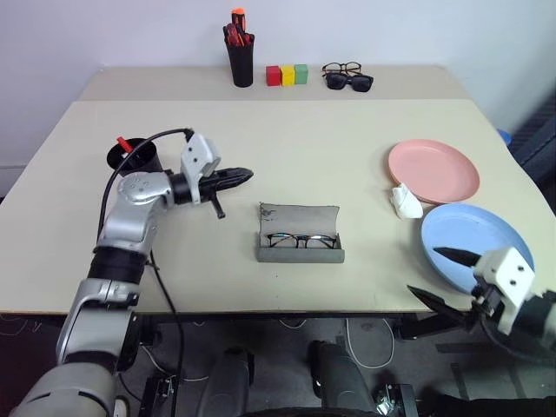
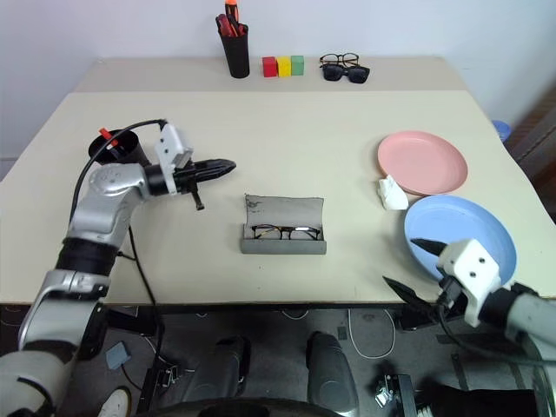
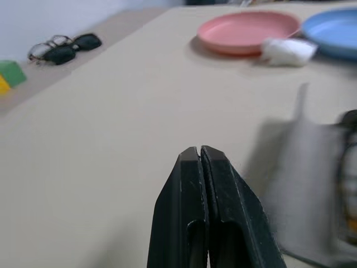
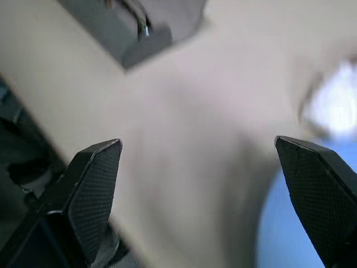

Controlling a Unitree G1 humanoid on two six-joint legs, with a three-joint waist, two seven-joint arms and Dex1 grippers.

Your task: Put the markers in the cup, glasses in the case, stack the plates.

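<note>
The grey case lies open at mid-table with the thin-framed glasses inside it. At the left stands the black cup, and a marker's red cap sticks out of it. My left gripper is shut on nothing and hovers between the cup and the case, pointing towards the right. The pink plate and the blue plate lie one behind the other at the right, apart. My right gripper is open at the table's front edge, beside the blue plate.
A small white crumpled object lies between the two plates. Along the back edge stand a black pen pot of red pens, three coloured blocks and two other pairs of glasses.
</note>
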